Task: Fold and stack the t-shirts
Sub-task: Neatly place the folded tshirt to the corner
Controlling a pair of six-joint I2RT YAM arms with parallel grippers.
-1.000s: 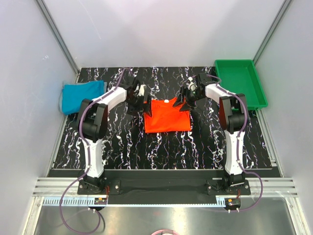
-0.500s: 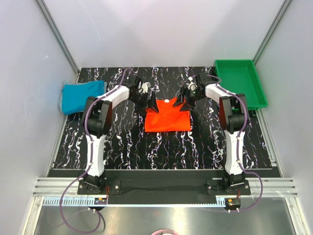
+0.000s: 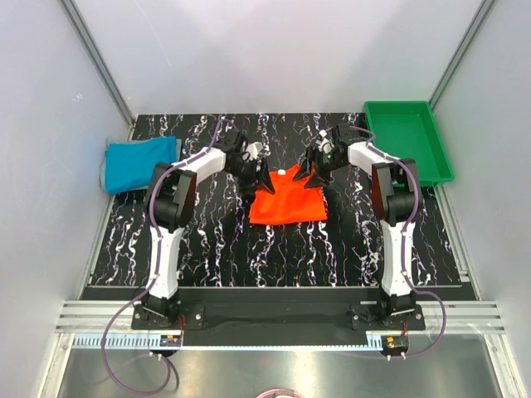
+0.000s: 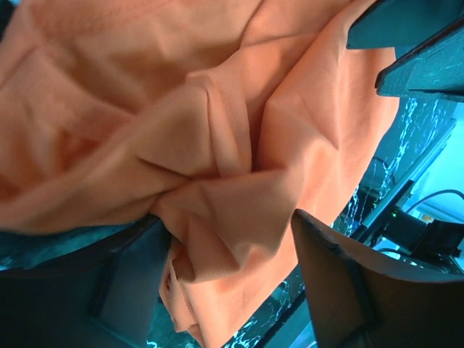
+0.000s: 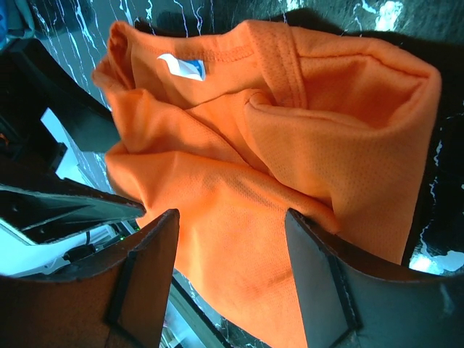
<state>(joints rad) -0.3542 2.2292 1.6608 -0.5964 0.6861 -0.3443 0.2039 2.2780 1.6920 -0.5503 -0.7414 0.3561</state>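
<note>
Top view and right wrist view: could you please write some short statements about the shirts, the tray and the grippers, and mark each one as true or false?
1. The orange shirt lies near the middle of the table. True.
2. The blue shirt is stacked on the orange shirt. False: it lies apart, at the left edge of the table.
3. The left gripper and the right gripper are both at the far edge of the orange shirt. True.
4. The orange shirt lies inside the green tray. False: the tray stands at the far right corner and the shirt is on the table.
5. A white label shows at the collar of the orange shirt. True.
</note>
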